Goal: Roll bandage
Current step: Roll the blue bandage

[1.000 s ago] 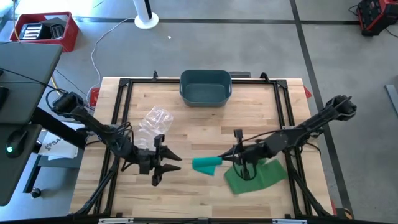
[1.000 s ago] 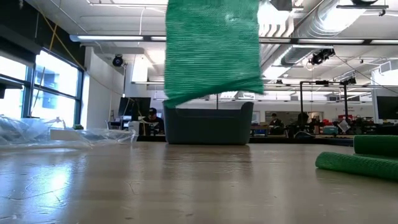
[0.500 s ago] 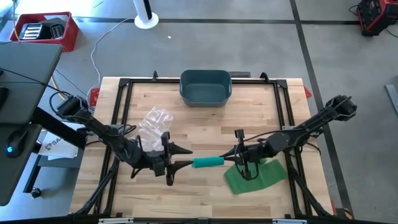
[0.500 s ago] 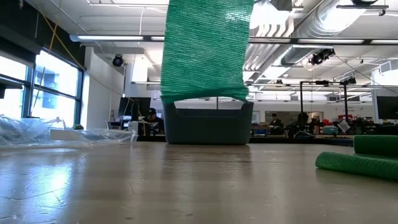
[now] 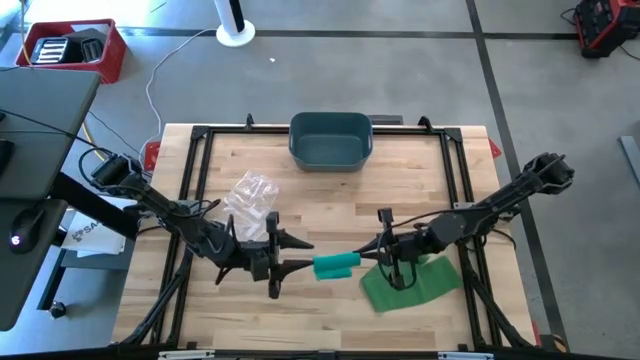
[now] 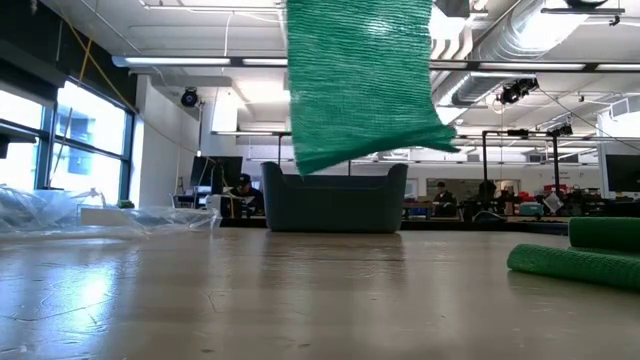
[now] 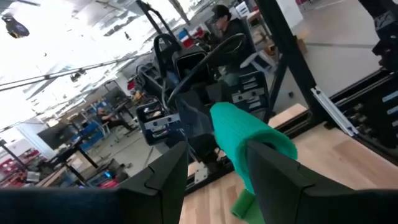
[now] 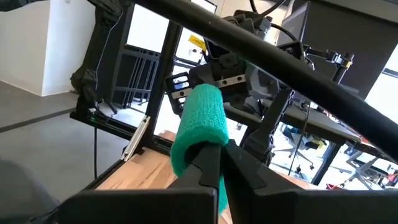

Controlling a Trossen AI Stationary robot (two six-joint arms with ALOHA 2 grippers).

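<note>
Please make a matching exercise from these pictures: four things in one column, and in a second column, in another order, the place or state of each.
Things:
1. bandage roll
2. teal bin
3. clear plastic wrap
4. loose green bandage

Places or states:
A. at the far edge of the table, middle
B. lying flat under the right gripper
C. held up between both grippers
D. crumpled, beside the left arm

Pairs: 1-C, 2-A, 3-D, 4-B

Knitted matt green bandage [image 5: 336, 265], pale wood table [image 5: 320, 190], crinkled clear plastic wrapper [image 5: 250, 196]
</note>
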